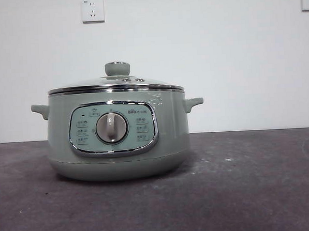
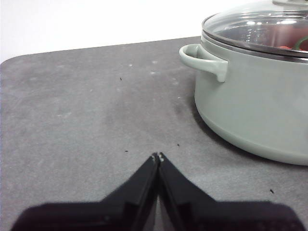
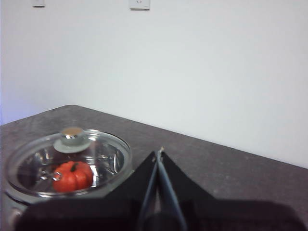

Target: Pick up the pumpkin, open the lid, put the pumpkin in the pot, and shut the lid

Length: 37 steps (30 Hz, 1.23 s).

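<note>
Closest to the front camera, the large round pale sage-green electric pot [image 1: 118,135] sits on the dark grey table [image 1: 252,193] with its chrome-framed panel and central dial [image 1: 111,127] facing out. Its shallow-domed glass lid [image 1: 116,84], steel-rimmed with a sage-green knob [image 1: 117,69], rests squarely on the rim. Through the glass, the right wrist view shows the small orange-red ribbed pumpkin [image 3: 72,176] with its green stem lying inside on the steel floor, alone as far as can be seen. All 4 steps therefore look finished, and the next move seems to call only for keeping both arms clear. The left gripper [image 2: 158,157] has its 2 jaws pressed together, holding nothing, low over bare table with the pot off to one side, apart from it. The right gripper [image 3: 159,152] is likewise closed and empty, raised above and beside the lid.
</note>
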Available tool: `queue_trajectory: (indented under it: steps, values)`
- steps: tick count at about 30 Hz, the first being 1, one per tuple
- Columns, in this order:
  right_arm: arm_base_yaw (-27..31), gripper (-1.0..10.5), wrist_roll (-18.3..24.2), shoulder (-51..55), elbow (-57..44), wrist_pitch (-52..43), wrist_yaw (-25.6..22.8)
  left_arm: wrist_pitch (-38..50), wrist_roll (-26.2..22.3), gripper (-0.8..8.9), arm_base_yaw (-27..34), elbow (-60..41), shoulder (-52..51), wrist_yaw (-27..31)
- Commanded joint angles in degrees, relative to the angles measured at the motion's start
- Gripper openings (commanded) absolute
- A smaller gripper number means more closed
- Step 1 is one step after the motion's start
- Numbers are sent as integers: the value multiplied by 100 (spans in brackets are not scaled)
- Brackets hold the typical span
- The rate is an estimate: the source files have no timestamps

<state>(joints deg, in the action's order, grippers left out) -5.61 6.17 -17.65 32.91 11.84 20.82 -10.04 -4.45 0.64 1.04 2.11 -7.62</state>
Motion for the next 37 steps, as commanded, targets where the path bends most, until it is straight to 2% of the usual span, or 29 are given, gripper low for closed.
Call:
queue_trajectory:
  steps: [1,9,13,18,27,37]
  values:
    - [2,1,-79,404,-962,-669,-24,13,39,-4,17,-92,-13,4]
    - [2,1,-330,1200,-2406,-929,-929,13,37,-4,17,-92,-13,2]
    - [2,1,-437,1502,-2872,-981,-1185,13,39,-4,17,-92,-13,2]
    - [2,1,-575,1753,-3235,-1001,-1220,13,37,-4,17,-92,-13,2]
    - [0,1,-588,1759,-3250,-173,-1224,13,37,-4,17,-92,-13,2]
    - [-4,1,-763,1759,-3250,-212,-1222,13,37,-4,17,-92,-13,2]
